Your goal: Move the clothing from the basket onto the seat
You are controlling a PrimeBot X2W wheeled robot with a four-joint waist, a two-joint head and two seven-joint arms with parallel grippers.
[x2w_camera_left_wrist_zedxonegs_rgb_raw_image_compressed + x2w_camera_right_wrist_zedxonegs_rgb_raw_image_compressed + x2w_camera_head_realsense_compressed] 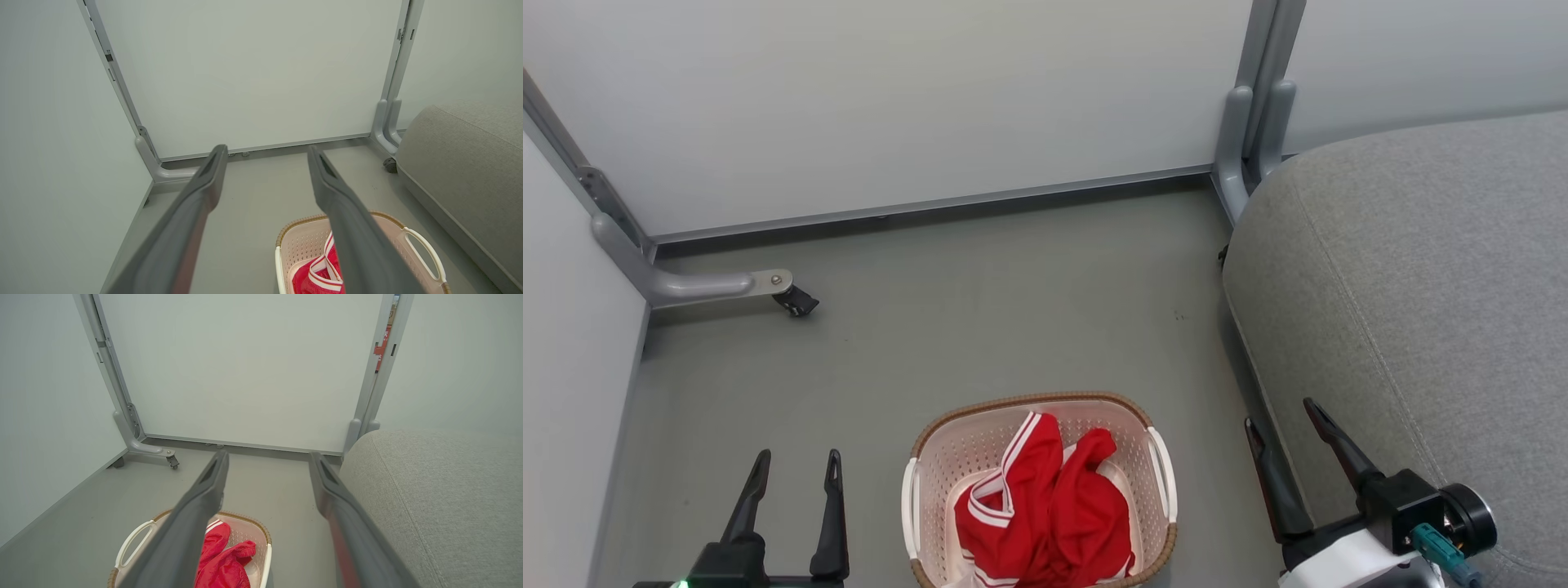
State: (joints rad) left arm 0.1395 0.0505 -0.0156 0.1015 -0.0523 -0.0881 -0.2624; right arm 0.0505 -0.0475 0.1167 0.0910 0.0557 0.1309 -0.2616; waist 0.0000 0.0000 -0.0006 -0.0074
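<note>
While the left claw and right claw gape, the clothing lies in the basket between them.

Three views, all facing you toward the white panel.
Your head view looks steeply down from above: basket at bottom centre, seat at right. Your two wrist views sit lower and nearer the floor, looking more level; both share that basket, seat and panel.
</note>
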